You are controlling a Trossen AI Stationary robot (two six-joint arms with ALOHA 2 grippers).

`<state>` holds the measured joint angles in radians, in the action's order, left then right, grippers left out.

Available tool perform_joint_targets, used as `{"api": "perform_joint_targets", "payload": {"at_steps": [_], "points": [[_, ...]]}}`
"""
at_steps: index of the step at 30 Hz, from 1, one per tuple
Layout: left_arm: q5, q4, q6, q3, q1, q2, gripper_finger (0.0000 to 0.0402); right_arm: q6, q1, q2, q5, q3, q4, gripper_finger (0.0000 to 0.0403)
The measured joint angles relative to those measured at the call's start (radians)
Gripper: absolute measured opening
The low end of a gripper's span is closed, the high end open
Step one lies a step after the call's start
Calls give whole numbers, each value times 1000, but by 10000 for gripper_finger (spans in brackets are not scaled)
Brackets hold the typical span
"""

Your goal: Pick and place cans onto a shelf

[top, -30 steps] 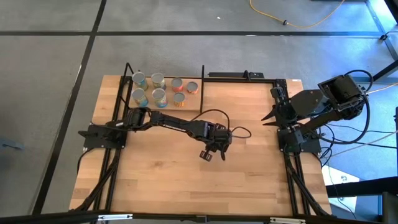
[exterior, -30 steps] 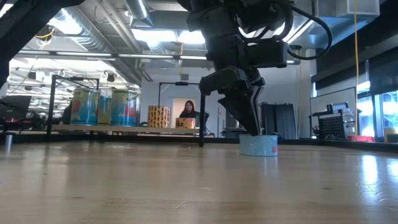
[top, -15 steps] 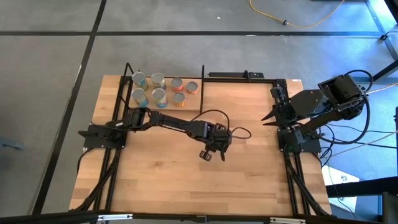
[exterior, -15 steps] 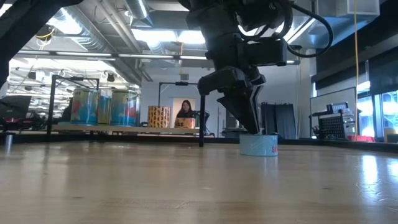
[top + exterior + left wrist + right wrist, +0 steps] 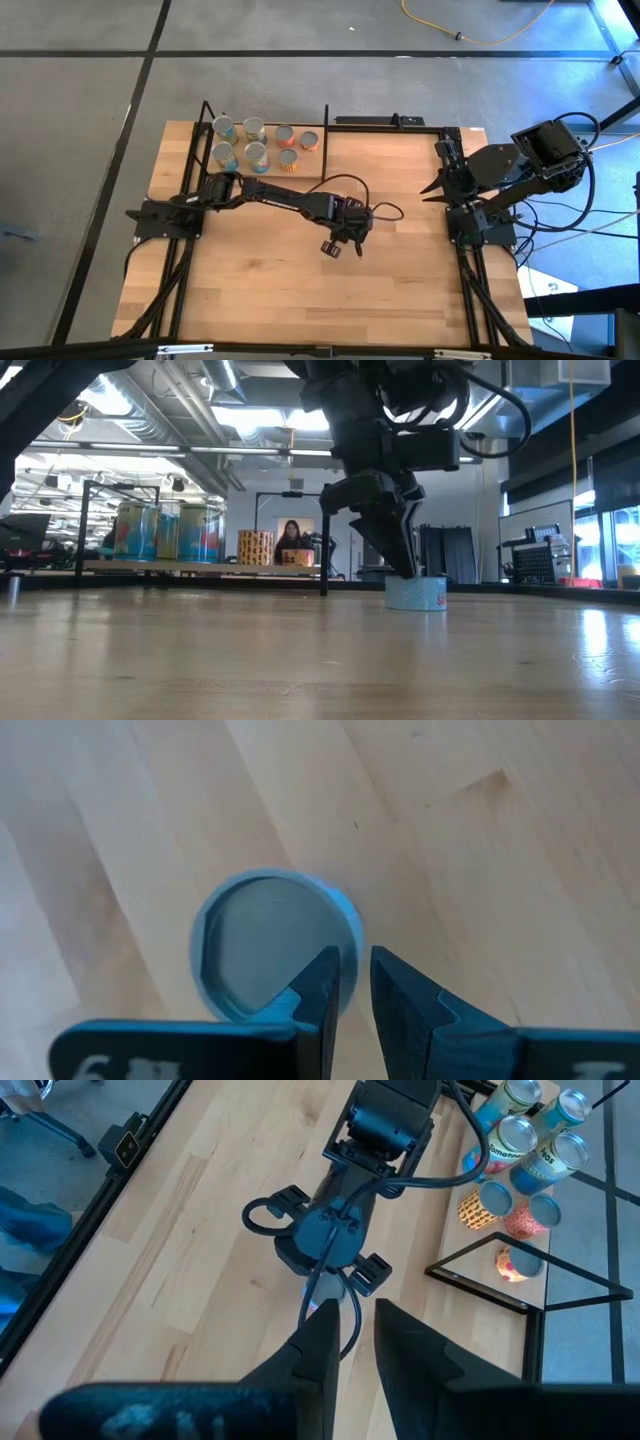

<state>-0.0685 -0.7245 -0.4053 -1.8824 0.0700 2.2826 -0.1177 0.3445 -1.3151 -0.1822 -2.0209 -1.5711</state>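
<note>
A short blue can (image 5: 270,942) with a silver-grey top stands upright on the wooden table near its middle; it also shows in the low view (image 5: 416,594). My left gripper (image 5: 355,960) points down over the can's rim, fingers shut with only a narrow slit between them; from above it (image 5: 343,238) hides the can. Several cans (image 5: 254,142) stand on the shelf (image 5: 311,162) at the table's far left. My right gripper (image 5: 355,1315) is part open and empty at the table's right edge (image 5: 432,190). My left gripper's shut fingertips (image 5: 408,570) come from above, pointing down, and reach the top of the blue can at its rim (image 5: 345,925). I cannot tell whether they touch it. The can stands upright on the table.
The shelf's black rods (image 5: 326,140) rise at the far left. Black frame rails run along the table's left side (image 5: 180,270) and right side (image 5: 470,270). Bare tabletop (image 5: 300,300) lies toward the near edge. A person (image 5: 292,540) shows in the room behind the table.
</note>
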Motion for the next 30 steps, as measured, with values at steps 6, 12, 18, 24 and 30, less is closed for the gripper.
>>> {"api": "perform_joint_targets", "payload": {"at_steps": [6,12,18,24,30], "points": [[-12,1,-15,0,-6,0,53,0,0,0,0,0,0,69],[11,0,-15,0,-18,0,53,0,0,0,0,0,0,69],[47,5,-15,0,-19,8,53,0,0,0,0,0,0,69],[46,13,-16,0,-19,24,53,0,0,0,0,0,0,69],[38,15,-5,-2,-19,27,55,0,0,0,0,0,0,69]]}}
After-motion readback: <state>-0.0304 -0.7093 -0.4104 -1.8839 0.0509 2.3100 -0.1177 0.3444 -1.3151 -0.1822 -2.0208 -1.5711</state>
